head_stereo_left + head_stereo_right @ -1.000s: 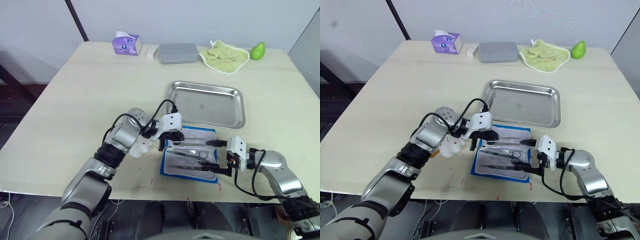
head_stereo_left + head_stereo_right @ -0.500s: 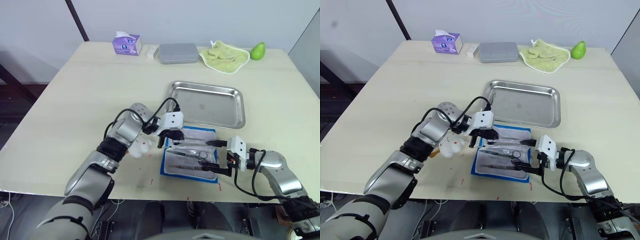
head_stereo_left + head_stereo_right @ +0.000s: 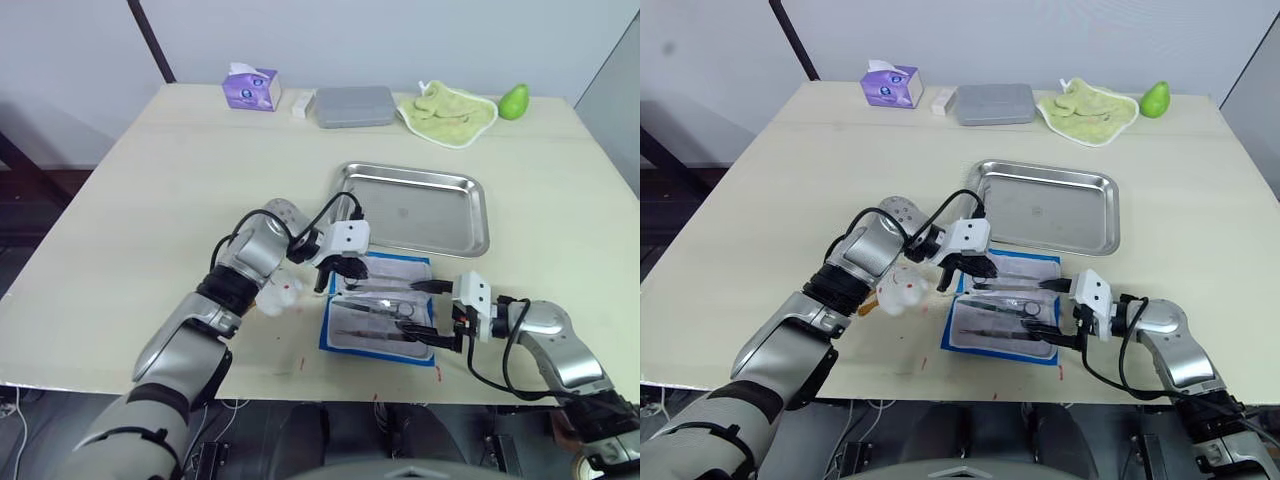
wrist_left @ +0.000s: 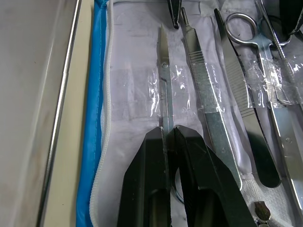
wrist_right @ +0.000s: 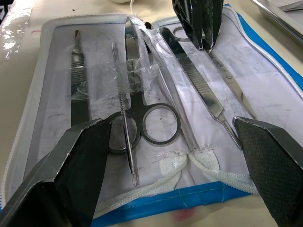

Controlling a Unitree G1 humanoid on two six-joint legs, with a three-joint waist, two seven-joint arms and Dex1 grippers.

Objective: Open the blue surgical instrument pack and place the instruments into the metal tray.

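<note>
**Left end effector clamped on an instrument**

Left end effector (image 4: 168, 137) is pinched on a thin steel instrument (image 4: 164, 80) inside the opened blue surgical instrument pack (image 3: 378, 311). Right end effector (image 5: 180, 142) is spread wide at the pack's right edge. The metal tray (image 3: 414, 208) lies just beyond.

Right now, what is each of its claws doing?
Left gripper: shut on one of the instruments in the pack.
Right gripper: open, holding nothing.

tissue box (image 3: 250, 88) | grey box (image 3: 355, 106) | green cloth (image 3: 448, 108) | pear (image 3: 514, 101)
</note>
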